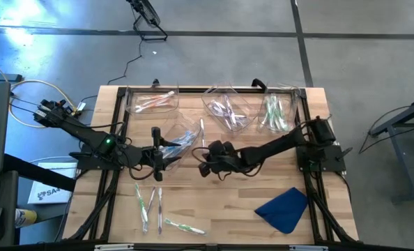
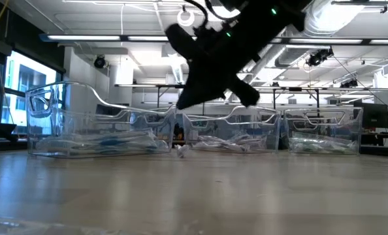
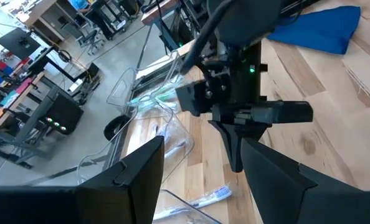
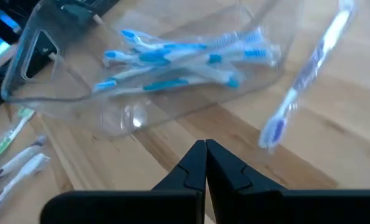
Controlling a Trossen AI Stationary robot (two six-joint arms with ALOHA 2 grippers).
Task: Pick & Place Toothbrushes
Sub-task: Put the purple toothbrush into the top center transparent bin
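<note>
Several clear bins stand along the far side. One holds pink toothbrushes (image 1: pixel 152 102), one blue toothbrushes (image 4: pixel 185 56), one purple ones (image 1: pixel 228 111), one green ones (image 1: pixel 275 111). A loose purple toothbrush (image 4: pixel 303 81) lies flat on the wood beside the blue bin (image 1: pixel 181 139). More loose toothbrushes (image 1: pixel 151 201) lie near the front left. My right gripper (image 4: pixel 205 163) is shut with nothing in it and hangs above the table mid-centre (image 1: pixel 204 167), short of the purple toothbrush. My left gripper (image 3: pixel 200 180) is open beside the blue bin and holds nothing.
A blue cloth (image 1: pixel 285 208) lies at the near right. A black frame rail (image 1: pixel 214 89) runs along the far edge behind the bins. Bare wood (image 1: pixel 221 202) lies between the loose toothbrushes and the cloth. The two grippers stand close together at mid-table.
</note>
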